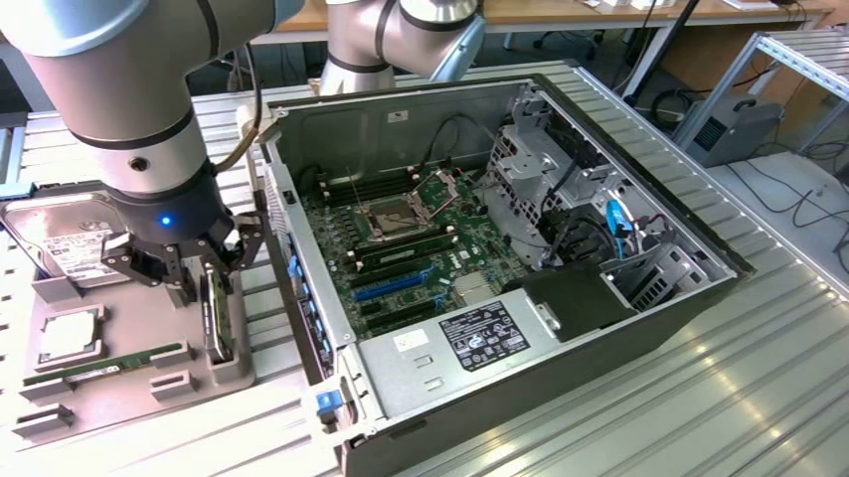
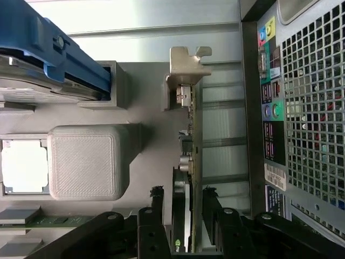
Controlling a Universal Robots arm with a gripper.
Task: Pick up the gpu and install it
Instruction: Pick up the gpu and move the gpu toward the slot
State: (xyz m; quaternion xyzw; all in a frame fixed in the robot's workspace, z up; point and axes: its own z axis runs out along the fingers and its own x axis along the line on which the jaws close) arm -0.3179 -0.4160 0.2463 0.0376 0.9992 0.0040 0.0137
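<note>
Jaws spread, straddling the gpu; the wrist view shows a finger on each side with small gaps. Gpu stands on edge in the grey holder tray on the tabletop, just beside the open PC case. Exterior view adds the motherboard; wrist view adds the case's rear ports.

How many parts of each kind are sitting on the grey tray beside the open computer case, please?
Hard drive: 1
CPU: 1
Memory stick: 1
GPU: 1
Total: 4
</note>
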